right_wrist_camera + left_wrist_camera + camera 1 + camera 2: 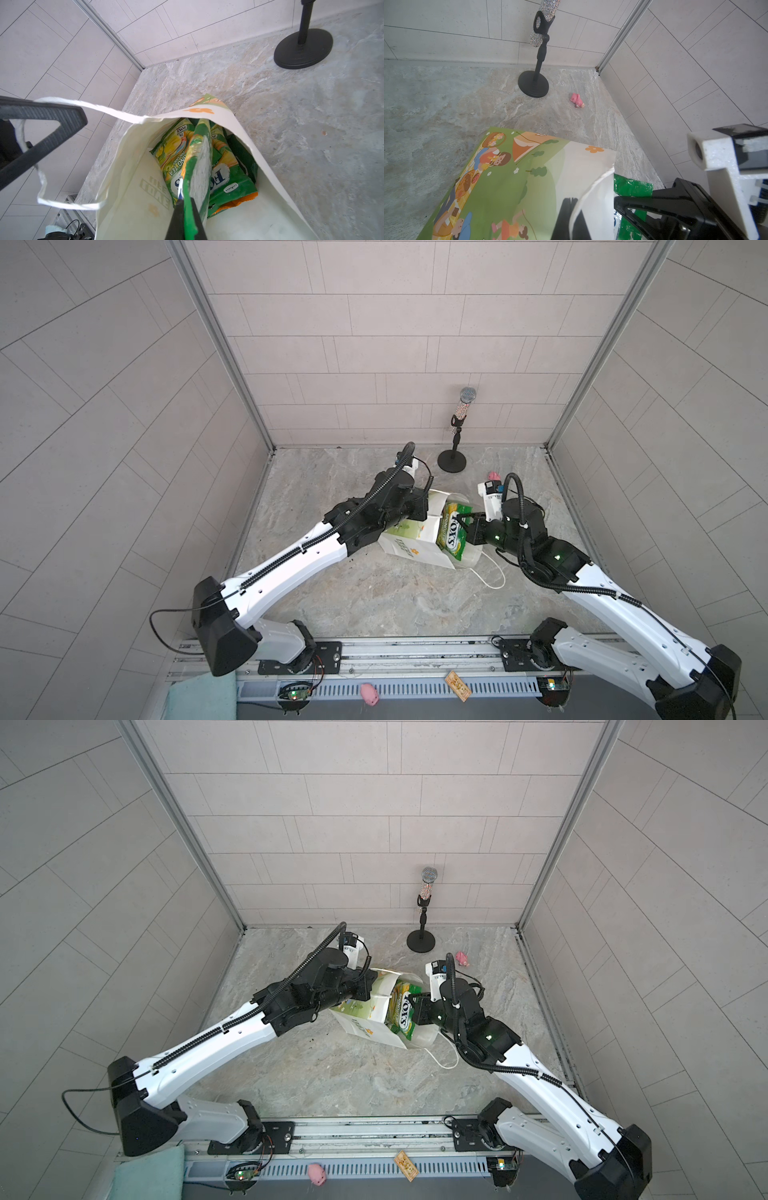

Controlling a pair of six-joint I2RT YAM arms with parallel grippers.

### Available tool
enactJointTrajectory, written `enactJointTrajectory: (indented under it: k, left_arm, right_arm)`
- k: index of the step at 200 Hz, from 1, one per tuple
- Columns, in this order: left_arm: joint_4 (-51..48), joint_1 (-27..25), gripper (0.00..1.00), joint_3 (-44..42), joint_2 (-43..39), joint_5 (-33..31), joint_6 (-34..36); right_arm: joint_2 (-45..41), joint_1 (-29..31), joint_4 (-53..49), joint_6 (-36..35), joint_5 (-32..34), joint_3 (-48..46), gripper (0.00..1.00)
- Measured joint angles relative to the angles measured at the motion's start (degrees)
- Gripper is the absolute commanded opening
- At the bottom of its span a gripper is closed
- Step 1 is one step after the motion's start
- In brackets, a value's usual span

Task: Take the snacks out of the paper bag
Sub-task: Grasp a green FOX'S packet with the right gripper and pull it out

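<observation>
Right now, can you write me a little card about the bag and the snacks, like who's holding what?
Bag: white paper bag with a green picture, tipped on the marble table, mouth open
Left fingers: shut on the bag's rim
Right fingers: shut on a yellow-green FOX'S candy packet at the bag's mouth
Still inside: more glossy packets
Nearby: small pink toy

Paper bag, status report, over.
Left pincer shut on paper bag rim. Right pincer shut on FOX'S packet at the mouth. More packets inside. Nothing blocking.
</observation>
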Motion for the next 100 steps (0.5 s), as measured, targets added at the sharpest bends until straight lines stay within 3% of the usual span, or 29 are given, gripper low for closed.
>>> enactJointTrajectory:
  k: [100]
  left_arm:
    - [-0.07, 0.09, 0.0, -1.18, -1.51, -1.29, 0.28]
  right_arm:
    - [-6.03, 0.0, -9.79, -5.29, 2.1, 8.39, 0.0]
